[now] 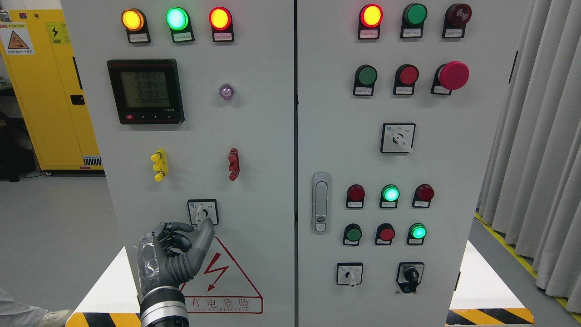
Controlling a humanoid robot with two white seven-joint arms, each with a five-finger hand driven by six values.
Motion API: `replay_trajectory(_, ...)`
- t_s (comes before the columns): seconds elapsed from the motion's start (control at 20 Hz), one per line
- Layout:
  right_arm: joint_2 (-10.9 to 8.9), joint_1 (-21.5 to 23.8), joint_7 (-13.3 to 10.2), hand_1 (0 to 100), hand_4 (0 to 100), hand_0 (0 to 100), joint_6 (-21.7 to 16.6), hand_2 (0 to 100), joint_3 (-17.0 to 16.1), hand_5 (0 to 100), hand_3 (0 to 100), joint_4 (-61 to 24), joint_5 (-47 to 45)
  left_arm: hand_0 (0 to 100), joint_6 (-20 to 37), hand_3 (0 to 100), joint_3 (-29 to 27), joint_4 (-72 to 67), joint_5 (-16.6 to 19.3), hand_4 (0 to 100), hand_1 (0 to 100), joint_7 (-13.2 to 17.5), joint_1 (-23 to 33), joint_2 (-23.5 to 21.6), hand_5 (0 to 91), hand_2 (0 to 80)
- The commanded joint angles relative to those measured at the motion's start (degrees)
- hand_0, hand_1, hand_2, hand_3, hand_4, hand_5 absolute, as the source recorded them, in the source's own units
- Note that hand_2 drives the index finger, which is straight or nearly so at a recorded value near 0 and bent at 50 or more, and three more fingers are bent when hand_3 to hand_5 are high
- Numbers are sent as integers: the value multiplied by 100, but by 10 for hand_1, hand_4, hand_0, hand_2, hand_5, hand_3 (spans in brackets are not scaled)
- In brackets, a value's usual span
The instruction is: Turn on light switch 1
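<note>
Thumb of the left hand (174,254) touches the rotary switch (202,212) knob, other fingers curled, holding nothing.

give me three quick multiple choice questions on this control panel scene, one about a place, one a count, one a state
1. Where is the left hand?
A. at the rotary switch on the left door, above the warning triangle
B. on the door handle
C. on the big red mushroom button

2. How many indicator lamps run across the top row of the left door?
A. two
B. three
C. five

3. What state is the green lamp in the top row of the left door in?
A. dark
B. lit
C. covered by the hand

Answers:
1 A, one extended digit reaches up to the switch knob while the others are curled.
2 B, an amber lamp, the green one and a red-rimmed lamp sit side by side.
3 B, it glows brightly.
</note>
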State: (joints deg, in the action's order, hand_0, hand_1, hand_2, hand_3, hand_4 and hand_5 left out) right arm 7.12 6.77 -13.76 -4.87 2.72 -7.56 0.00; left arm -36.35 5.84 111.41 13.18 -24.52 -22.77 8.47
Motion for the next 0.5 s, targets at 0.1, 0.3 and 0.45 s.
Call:
replay_trajectory(0.1,0,0,-4,500,0,0,4,40,0,0,0,0,-167,137,-21,899,22,-66,0,839,726,0,-78,6,795,602)
replay_trajectory(0.3,0,0,-4,500,0,0,4,40,0,0,0,0,-167,145,-30,899,22,-58,9,839,727,0,-78,6,795,602)
replay_trajectory(0.45,0,0,-4,500,0,0,4,40,0,0,0,0,-167,158,-39,899,22,-58,9,841,724,0,-87,14,796,606)
